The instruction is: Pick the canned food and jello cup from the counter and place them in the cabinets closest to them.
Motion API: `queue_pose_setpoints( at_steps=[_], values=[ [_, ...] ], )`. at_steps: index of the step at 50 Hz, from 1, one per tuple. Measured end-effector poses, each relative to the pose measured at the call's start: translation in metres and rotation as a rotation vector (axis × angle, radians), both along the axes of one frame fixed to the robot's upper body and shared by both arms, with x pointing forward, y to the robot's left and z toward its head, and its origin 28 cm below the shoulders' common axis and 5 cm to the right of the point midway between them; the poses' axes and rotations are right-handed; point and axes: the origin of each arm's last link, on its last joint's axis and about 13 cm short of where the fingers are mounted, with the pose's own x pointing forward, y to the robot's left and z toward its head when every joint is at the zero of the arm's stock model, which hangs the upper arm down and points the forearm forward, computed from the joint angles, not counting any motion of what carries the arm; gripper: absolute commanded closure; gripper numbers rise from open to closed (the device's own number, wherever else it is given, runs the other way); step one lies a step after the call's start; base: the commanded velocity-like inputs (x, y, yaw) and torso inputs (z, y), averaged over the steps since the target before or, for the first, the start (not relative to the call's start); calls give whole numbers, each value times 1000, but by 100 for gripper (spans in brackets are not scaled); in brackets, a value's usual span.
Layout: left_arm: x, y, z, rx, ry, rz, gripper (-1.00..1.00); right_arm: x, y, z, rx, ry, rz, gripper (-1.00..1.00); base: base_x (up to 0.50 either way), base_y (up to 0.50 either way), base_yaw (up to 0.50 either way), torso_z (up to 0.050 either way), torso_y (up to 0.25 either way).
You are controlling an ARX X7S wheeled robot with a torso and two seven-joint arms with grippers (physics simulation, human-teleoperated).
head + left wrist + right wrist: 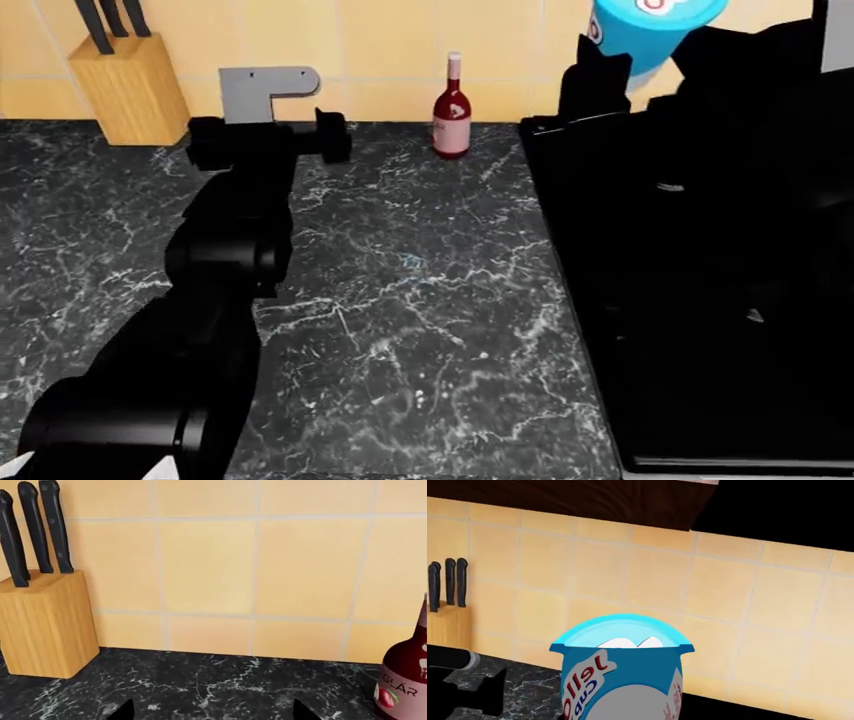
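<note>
High over the stove, the right hand (641,60) is clamped on the jello cup (654,25), not yet shelved. No can shows on the tabletop (400,300); the left hand (267,140) is spread, holding nothing.

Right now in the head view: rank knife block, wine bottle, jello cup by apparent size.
1. knife block: largest, with its knives.
2. wine bottle: taller than the cup's visible part, but slimmer.
3. jello cup: cropped by the frame's top and held nearer the camera in the right end effector, so its rank against the bottle is unsure.
</note>
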Motion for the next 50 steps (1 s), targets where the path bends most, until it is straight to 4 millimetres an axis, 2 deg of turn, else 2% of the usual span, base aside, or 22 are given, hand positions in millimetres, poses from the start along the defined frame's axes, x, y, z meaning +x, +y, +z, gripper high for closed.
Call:
queue_pose_setpoints(
  at_steps=[12,21,43,50],
  values=[
    [0,-1,-1,14,12,-25,-100,1,-3,18,-52,-1,-28,100,409,349,0,0,1],
    [0,-1,-3,34,21,-30,-100,6,-4,28,-102,20,-44,100,493,142,0,0,1],
    [0,-2,-3,41,29,-32,-100,10,-2,35,-152,46,-36,100,500,35,0,0,1],
    [0,-2,-3,38,30,-32,-100,8,-2,36,-129,40,-27,100,0,0,0,0,0]
  ],
)
